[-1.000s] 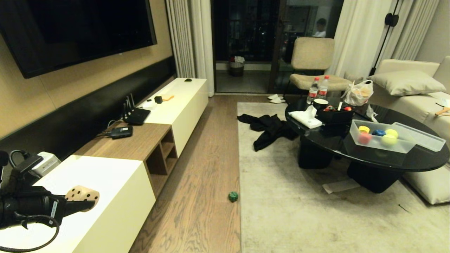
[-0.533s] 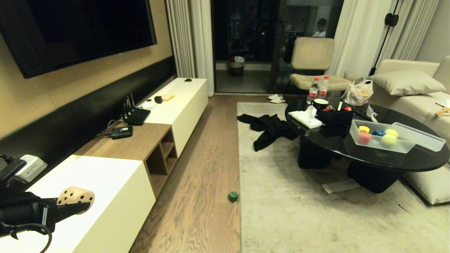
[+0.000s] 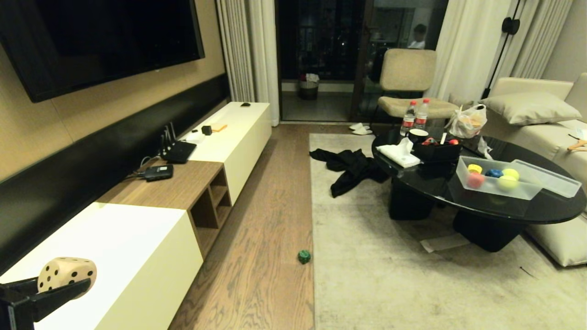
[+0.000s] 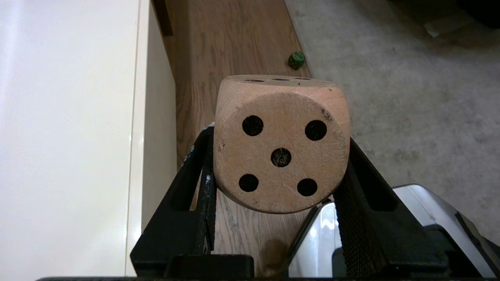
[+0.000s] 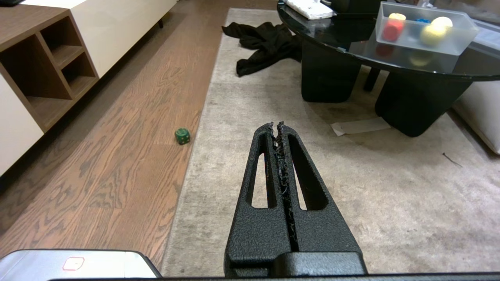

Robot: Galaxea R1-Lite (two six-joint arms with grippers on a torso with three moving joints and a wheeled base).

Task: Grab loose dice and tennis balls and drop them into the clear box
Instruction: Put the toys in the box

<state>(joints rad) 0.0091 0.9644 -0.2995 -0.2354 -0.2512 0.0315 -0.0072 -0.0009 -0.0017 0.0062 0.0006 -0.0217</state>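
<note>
Left gripper (image 4: 279, 164): clamps tan die (image 4: 280, 142) on opposite flat faces.
Handling: looks light, stiff, matte; unlikely to slip.

I am driving the rig through a home living room. A large wall-mounted television (image 3: 98, 41) hangs above a long low media cabinet (image 3: 151, 229) in white and wood. A beige sofa (image 3: 545, 123) with a cushion stands beside a round black coffee table (image 3: 541, 211) on a pale rug (image 3: 390, 275), with wood flooring (image 3: 261, 229), full-length curtains (image 3: 247, 55), an upholstered chair (image 3: 408, 78) and slippers (image 3: 360, 129) by the dark glass door.
</note>
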